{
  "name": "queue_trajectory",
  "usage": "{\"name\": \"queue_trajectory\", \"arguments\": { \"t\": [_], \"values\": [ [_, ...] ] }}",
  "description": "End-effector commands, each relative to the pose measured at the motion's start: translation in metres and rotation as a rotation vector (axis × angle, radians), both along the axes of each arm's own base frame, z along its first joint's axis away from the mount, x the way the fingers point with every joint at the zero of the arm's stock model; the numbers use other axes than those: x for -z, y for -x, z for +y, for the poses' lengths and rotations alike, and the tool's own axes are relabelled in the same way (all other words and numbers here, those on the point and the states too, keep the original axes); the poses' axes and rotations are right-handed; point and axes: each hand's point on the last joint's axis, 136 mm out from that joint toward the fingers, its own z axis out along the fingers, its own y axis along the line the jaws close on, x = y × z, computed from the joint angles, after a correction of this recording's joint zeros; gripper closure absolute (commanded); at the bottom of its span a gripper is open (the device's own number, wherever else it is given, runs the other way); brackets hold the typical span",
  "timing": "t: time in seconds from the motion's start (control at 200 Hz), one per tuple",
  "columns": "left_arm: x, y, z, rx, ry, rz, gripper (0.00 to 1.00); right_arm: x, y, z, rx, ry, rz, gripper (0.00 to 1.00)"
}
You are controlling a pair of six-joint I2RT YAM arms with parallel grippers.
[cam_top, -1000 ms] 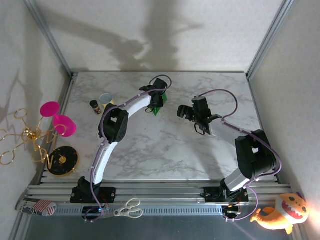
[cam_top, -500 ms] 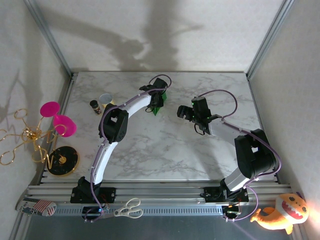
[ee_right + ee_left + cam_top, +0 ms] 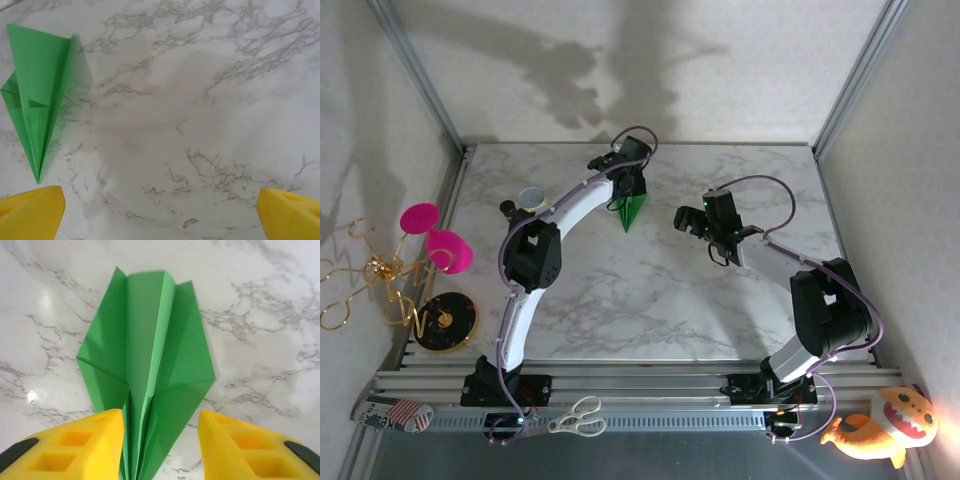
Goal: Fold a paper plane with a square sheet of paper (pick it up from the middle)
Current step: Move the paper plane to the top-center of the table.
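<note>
We see the left gripper [image 3: 160, 415] with its yellow fingers [image 3: 95, 440] partly apart. They stand on either side of a tapering end of the paper plane [image 3: 150, 350]. The paper lies just beside one finger and clear of the other, so nothing is clamped. The plane lies flat on the marble table [image 3: 620, 300], toward the far side near the middle, its creases running lengthwise. The right gripper [image 3: 160, 200] has its jaws spread wide over bare marble and holds nothing; the plane lies off toward one edge of its wrist view.
</note>
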Motion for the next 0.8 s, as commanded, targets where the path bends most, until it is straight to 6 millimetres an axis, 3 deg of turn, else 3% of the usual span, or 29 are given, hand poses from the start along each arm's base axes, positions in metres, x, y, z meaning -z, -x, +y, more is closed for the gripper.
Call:
{"name": "queue_trajectory", "arguments": {
  "t": [0.0,0.1,0.2,0.32,0.386,0.466,0.601,0.796],
  "values": [
    [-0.053,0.008,0.012,-0.041,0.007,-0.09,0.56,-0.041,-0.016,-0.008,0.034,0.025,-0.107,0.01],
    [-0.093,0.02,0.024,-0.064,0.04,-0.202,0.54,-0.075,-0.024,-0.015,0.044,0.07,-0.204,0.01],
    [-0.129,0.041,0.05,-0.108,0.056,-0.342,0.4,-0.106,-0.026,-0.03,0.087,0.136,-0.31,0.01],
    [-0.151,0.077,0.088,-0.146,0.047,-0.5,0.11,-0.131,-0.023,-0.062,0.19,0.283,-0.431,0.01],
    [-0.157,0.098,0.111,-0.181,0.019,-0.577,0.01,-0.139,-0.018,-0.074,0.215,0.345,-0.489,0.01],
    [-0.154,0.123,0.144,-0.24,-0.036,-0.66,0.0,-0.145,-0.01,-0.088,0.245,0.385,-0.555,0.01],
    [-0.129,0.162,0.199,-0.35,-0.123,-0.747,0.0,-0.143,0.003,-0.118,0.327,0.371,-0.621,0.01],
    [-0.086,0.198,0.254,-0.438,-0.24,-0.761,0.0,-0.095,0.016,-0.155,0.396,0.414,-0.563,0.01]
  ]
}}
